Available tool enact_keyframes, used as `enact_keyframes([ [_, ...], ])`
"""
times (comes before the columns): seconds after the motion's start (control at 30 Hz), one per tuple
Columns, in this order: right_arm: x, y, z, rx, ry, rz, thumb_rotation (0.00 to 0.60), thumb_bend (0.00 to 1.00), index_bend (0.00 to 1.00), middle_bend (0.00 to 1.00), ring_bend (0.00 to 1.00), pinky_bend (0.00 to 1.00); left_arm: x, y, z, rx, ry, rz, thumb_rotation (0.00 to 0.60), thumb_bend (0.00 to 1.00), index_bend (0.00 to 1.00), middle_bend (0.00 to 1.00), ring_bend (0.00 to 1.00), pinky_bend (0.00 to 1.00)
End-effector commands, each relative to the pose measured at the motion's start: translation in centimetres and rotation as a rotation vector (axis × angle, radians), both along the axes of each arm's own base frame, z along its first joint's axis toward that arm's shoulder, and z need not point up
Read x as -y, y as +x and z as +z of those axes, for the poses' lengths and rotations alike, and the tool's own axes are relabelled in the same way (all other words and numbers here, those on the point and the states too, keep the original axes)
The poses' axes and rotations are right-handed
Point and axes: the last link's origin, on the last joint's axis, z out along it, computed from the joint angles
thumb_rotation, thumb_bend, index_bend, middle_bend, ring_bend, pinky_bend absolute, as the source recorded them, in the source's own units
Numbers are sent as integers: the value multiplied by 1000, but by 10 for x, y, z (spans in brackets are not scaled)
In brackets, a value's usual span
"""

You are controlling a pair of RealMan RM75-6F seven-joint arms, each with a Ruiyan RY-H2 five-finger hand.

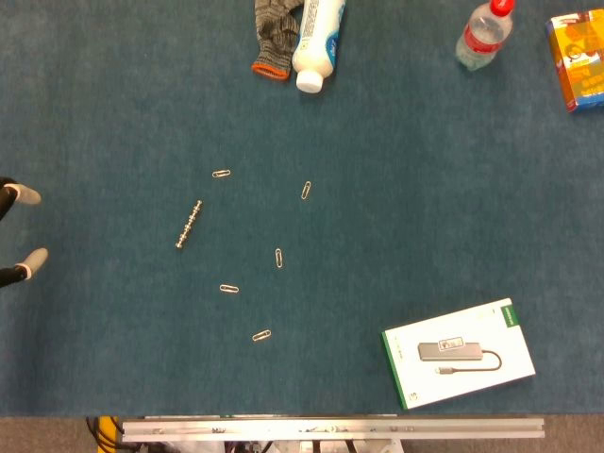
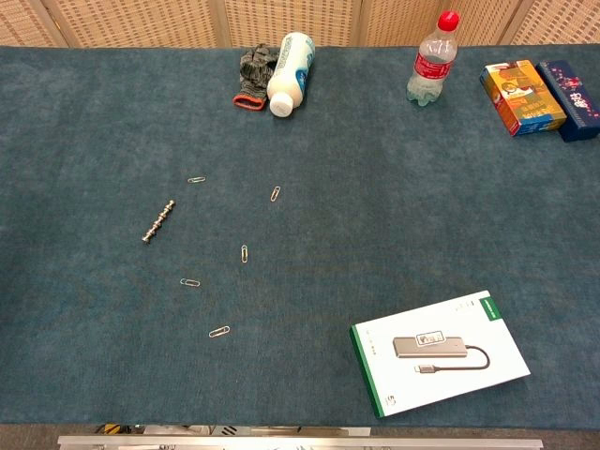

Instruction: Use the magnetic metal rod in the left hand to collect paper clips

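Magnetic rod (image 1: 189,225) lies free on the blue worktop (image 1: 425,217), left of centre, slanted, nothing holding it. Five paper clips scattered around it: one (image 1: 221,174) just beyond its far end, one (image 1: 306,190) further right, one (image 1: 278,257) toward the middle, one (image 1: 228,288) nearer the front edge, one (image 1: 261,335) closest to the front edge. None touches the rod.

Left hand (image 1: 21,231) shows only at the left edge in the head view: two pale fingers (image 1: 28,194) set apart, holding nothing visible; rest of hand cut off. Absent from the chest view. Right hand out of sight in both views.

Far edge, centre: white bottle (image 1: 316,42) lying down, grey glove (image 1: 274,33) touching its left side. Far right: clear bottle with red cap (image 1: 484,33), then an orange box (image 1: 578,61) at the corner; the chest view shows a dark blue box (image 2: 572,86) just beside it. Front right: white box with a cable adapter pictured (image 1: 458,354).
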Motion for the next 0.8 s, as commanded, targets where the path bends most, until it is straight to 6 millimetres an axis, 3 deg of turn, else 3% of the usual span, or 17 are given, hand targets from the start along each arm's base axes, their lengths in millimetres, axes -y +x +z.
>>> enact_keyframes([
  [0.03, 0, 1, 0, 7, 38, 14, 600, 113, 262, 375, 289, 438, 1, 5, -1, -16, -5, -18, 600, 0, 398, 398, 327, 482],
  [0.43, 10, 3, -1, 11, 66, 43, 600, 113, 283, 382, 289, 438, 4, 2, -2, 5, 14, 7, 600, 0, 410, 408, 330, 497],
  [0.8, 25, 11, -1, 49, 96, 40, 600, 114, 294, 383, 289, 438, -12, -10, -3, 58, 11, 22, 600, 0, 430, 431, 348, 513],
])
